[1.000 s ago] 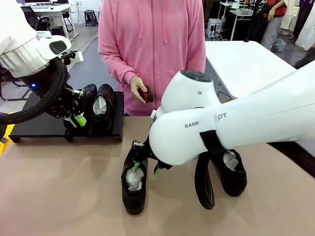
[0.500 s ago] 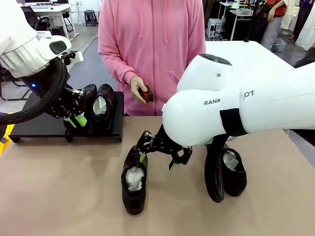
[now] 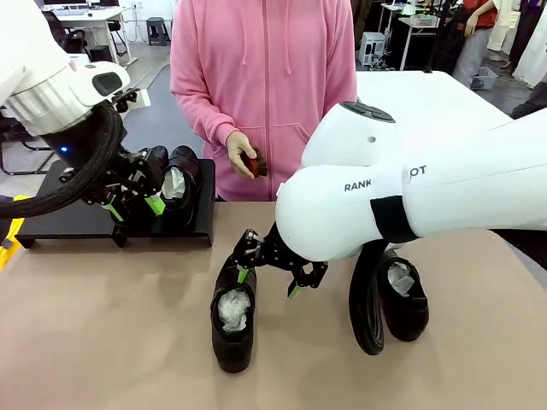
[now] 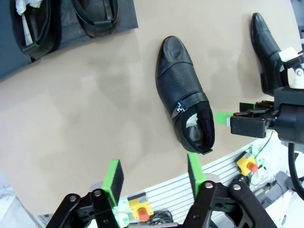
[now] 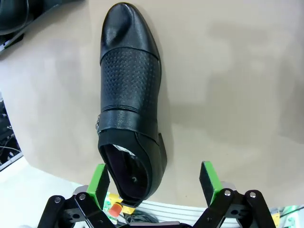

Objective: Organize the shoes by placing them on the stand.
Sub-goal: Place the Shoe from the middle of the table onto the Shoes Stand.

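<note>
Holds the left gripper (image 3: pixel 132 207) high over the near part of the table, fingers slanted down and spread with nothing between them, well short of the two shoes (image 3: pixel 175 184) on the stand (white paper showing in one). Hangs the right gripper (image 3: pixel 267 282) tipped downward, wide open and empty, over a third shoe (image 3: pixel 232 320) on the table (image 3: pixel 102 325) before the stand's right corner, with a fourth shoe (image 3: pixel 408 314) farther right of the stand, partly behind the arm's black cable (image 3: pixel 366 303).

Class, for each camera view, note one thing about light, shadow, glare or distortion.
Front view: even light, the near right arm looms oversized. Left wrist view: faint soft shadows blotch the table. Right wrist view: the shoe shows glare on its toe.
</note>
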Controlling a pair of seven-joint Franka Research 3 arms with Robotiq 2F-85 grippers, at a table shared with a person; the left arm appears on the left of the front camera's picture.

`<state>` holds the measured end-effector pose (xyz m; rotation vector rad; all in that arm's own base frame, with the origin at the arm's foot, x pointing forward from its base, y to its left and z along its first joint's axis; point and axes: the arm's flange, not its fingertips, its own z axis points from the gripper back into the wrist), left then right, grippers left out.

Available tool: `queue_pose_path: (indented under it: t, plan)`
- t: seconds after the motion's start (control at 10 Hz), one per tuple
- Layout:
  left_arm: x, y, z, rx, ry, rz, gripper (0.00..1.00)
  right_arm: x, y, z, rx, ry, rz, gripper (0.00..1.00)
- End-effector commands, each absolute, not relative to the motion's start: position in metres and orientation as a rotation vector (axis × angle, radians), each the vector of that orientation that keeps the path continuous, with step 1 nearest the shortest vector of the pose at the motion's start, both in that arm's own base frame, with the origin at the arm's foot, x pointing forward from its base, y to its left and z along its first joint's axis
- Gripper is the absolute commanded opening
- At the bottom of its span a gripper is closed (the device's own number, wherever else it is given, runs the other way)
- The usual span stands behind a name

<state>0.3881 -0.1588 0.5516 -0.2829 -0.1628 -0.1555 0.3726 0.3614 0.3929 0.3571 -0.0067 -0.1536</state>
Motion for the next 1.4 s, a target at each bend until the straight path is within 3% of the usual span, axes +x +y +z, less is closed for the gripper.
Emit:
queue_pose_path:
  t: [0.0,0.4,0.8,1.0,1.1,1.3]
  plan:
    - [0.388,-0.160,0.549,-0.263,-0.183,-0.111,1.00,0.374,0.366,0.394,0.356,-0.024,-0.172,1.00]
    - [0.388,-0.160,0.552,-0.281,-0.165,-0.148,1.00,0.373,0.361,0.393,0.357,-0.007,-0.154,1.00]
    - [0.350,-0.239,0.529,-0.186,-0.248,-0.168,1.00,0.403,0.216,0.471,0.298,-0.241,-0.633,1.00]
    - [0.339,-0.278,0.506,-0.105,-0.256,-0.151,1.00,0.396,0.166,0.483,0.391,-0.281,-0.770,1.00]
    - [0.336,-0.298,0.490,-0.051,-0.261,-0.160,1.00,0.412,0.194,0.477,0.367,-0.233,-0.598,1.00]
    - [0.336,-0.330,0.458,0.017,-0.251,-0.164,1.00,0.412,0.194,0.477,0.367,-0.233,-0.598,1.00]
